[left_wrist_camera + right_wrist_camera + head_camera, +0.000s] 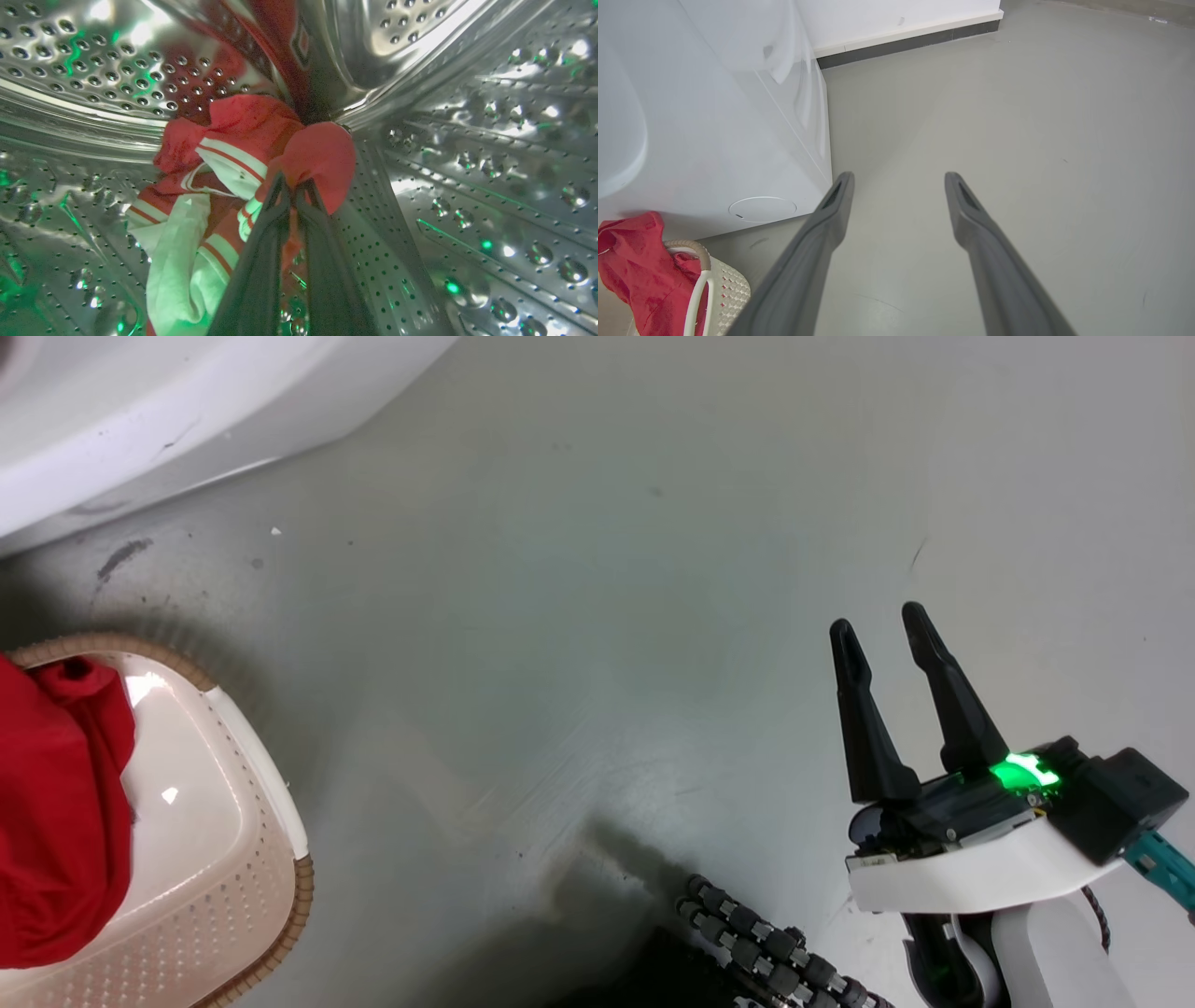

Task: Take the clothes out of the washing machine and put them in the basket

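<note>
Inside the perforated steel drum, the left pincer has its 2 fingers pressed together on a red fold of the red-and-white striped garment. The right pincer hovers over the grey floor, fingers spread, holding nothing. A plain red garment lies in the basket near the washing machine.

Inside the washer, glossy white outside, the drum was polished, perforated, dimpled steel around soft, crumpled striped cloth. Beside the washer, the basket was glossy cream plastic with a brown woven-look rim, holding matt red cloth. The floor was smooth and faintly scuffed.
</note>
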